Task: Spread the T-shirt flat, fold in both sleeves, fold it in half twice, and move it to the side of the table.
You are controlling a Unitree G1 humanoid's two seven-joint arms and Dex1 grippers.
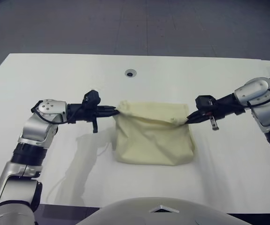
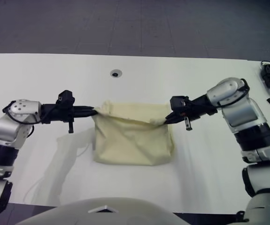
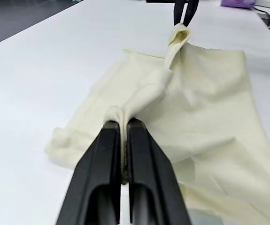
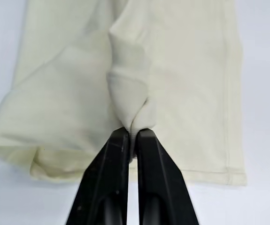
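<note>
The folded pale-yellow T-shirt (image 1: 153, 140) lies at the middle of the desk (image 1: 55, 70). The left hand (image 1: 115, 110) pinches its 10 o'clock corner and the right hand (image 1: 189, 119) its 2 o'clock corner, both corners lifted.

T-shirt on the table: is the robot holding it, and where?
Yes: the left fingers and the right fingers each pinch one far corner of the folded T-shirt.
</note>
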